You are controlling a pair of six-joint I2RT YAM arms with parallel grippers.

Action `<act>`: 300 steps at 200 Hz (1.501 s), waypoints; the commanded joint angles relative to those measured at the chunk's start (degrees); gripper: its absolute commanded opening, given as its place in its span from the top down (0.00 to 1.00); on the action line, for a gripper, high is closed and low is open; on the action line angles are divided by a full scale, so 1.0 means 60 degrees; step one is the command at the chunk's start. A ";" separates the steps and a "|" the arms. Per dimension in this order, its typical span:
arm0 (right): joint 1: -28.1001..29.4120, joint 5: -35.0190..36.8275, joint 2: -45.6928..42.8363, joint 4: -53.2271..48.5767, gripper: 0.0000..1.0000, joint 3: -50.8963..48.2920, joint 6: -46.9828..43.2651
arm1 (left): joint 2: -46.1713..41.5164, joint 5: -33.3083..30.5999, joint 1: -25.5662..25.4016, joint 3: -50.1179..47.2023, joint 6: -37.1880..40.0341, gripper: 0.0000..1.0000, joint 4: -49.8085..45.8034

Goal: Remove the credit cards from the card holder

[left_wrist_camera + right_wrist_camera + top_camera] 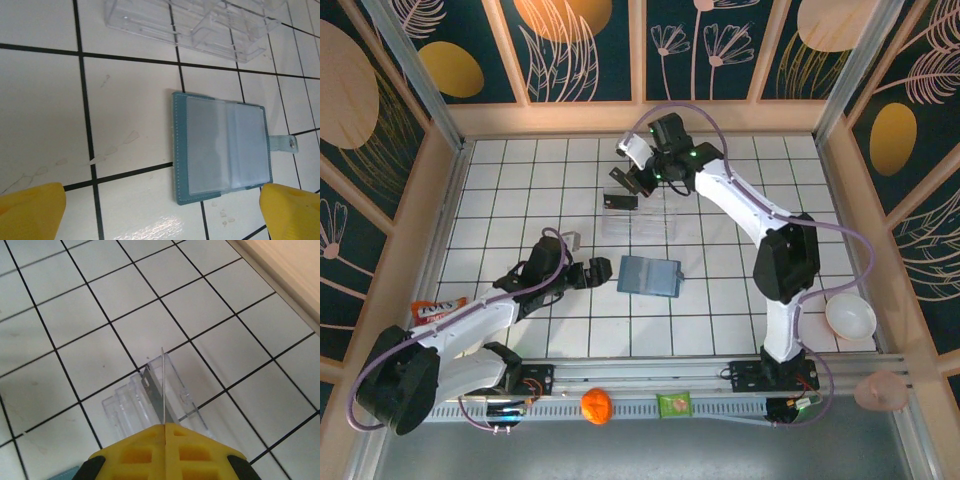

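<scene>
Card holder [225, 147] lies open and flat on the white tiled table [130, 100], clear sleeves up, snap tab pointing away from the left arm. It is near the table's middle, just in front of the clear tray [655, 222] but not touching it. The sleeves look pale and greyish. Cannot tell whether any card is inside.

Two credit cards [621, 201], dark, are out of the holder. The right gripper [164, 426] is clenched on one; the other is already in the tray. In the right wrist view the held card stands on edge, pointing down toward the tray's slotted end. Lower edge is still well above the tray.

Left gripper [603, 272] is spread wide with nothing in it. It sits low beside the holder's stitched edge, apart from it.

Judged step: seating the held card in the tray.

Notes for doing it well:
- Keep the card's plane parallel to the slot walls. A slight twist would jam it on a divider.
- Lower straight and slowly. The tray looks light and could skid or tip.
- Release only once the card is supported by the slot, then lift clear vertically.
- Left gripper can pin the holder's edge for the next pull, if any card remains.
</scene>
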 commanded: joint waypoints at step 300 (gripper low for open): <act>0.1225 0.2793 0.1347 0.0048 1.00 0.0042 -0.3436 | -0.0551 -0.0707 0.0904 0.0304 -0.0361 0.01 -0.1464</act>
